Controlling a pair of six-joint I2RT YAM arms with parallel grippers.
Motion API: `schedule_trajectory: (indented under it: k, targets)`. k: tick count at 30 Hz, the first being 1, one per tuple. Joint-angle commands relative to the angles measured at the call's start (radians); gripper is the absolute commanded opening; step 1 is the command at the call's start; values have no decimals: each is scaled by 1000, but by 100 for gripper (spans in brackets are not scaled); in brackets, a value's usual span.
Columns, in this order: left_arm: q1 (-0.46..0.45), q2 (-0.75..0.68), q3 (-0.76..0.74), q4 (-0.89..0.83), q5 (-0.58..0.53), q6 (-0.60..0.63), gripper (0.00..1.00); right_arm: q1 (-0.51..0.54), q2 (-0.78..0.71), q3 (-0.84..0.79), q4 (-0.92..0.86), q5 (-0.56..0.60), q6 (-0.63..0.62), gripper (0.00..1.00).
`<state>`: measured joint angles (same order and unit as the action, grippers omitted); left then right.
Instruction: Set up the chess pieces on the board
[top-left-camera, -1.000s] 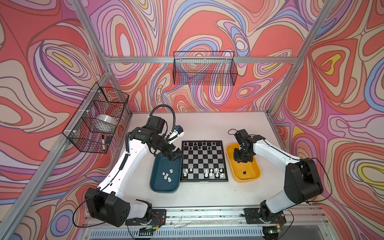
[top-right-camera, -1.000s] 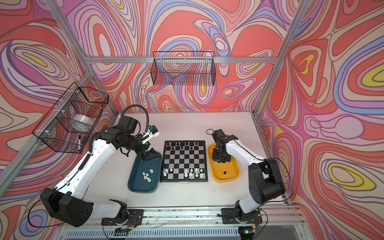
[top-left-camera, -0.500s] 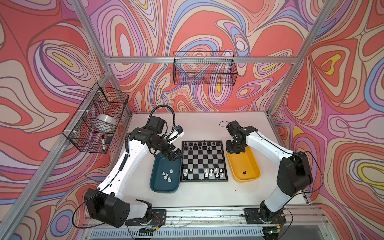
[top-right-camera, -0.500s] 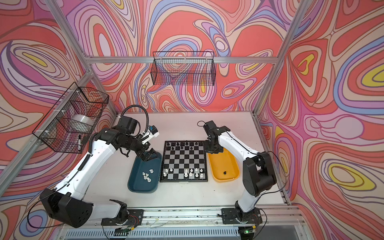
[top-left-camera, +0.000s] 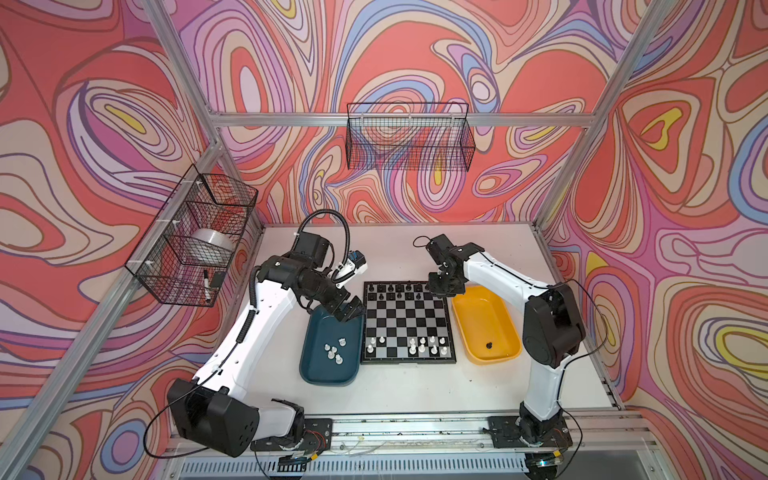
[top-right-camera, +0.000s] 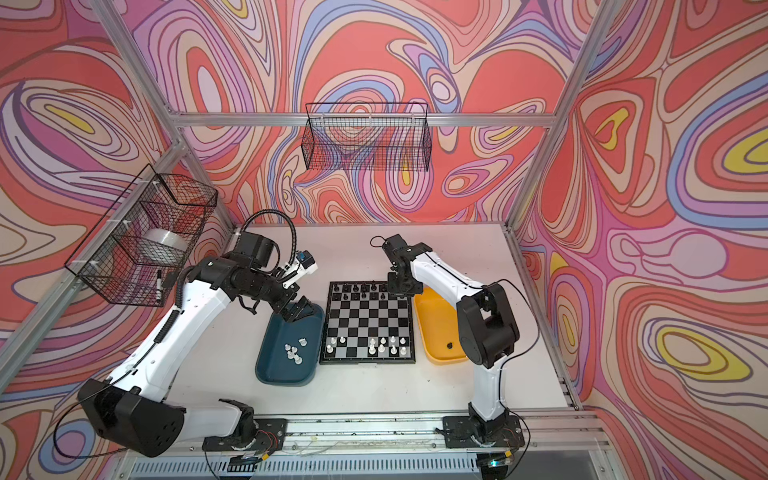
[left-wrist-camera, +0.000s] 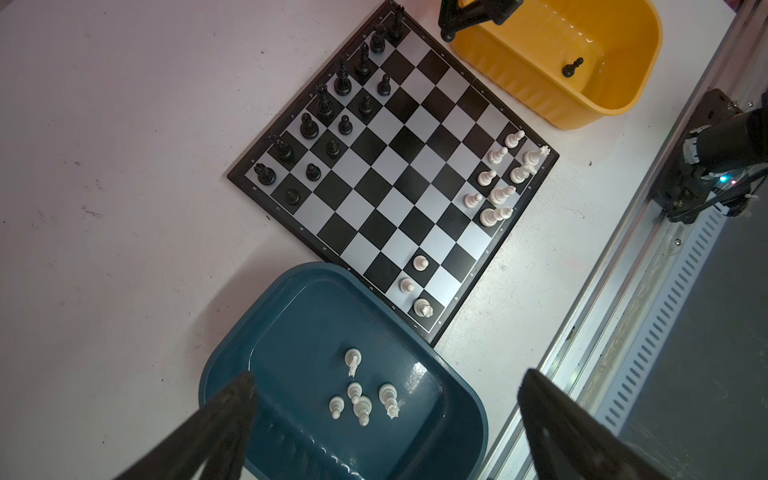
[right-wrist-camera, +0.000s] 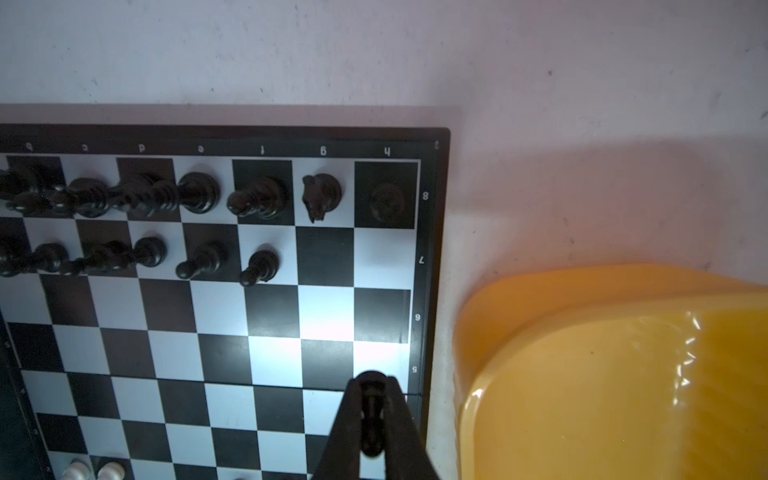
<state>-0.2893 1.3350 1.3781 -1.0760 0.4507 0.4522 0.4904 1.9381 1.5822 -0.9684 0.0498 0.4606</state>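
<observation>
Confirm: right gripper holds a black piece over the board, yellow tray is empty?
Wrong on the tray: the yellow tray holds one black pawn, clear in the left wrist view. The right gripper does hold a black piece over the board.

Bright, sharp; white glare on board (right-wrist-camera: 274, 357).

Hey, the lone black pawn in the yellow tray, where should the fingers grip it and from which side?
The black pawn looks upright and stands alone on the floor of the yellow tray, with bare floor around it. So come straight down from above and pinch the narrow neck under its round head.
</observation>
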Motion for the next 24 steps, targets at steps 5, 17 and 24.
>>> schedule_trajectory:
  k: [5,17,24]
  targets:
    - [-6,-22,11,-11,3,15,98,8,49,37,34,-16,-8,10]
    - [-6,-20,10,-15,3,14,98,14,107,72,53,-27,-13,10]
    - [-5,-19,9,-13,0,15,98,16,142,94,60,-33,-15,10]
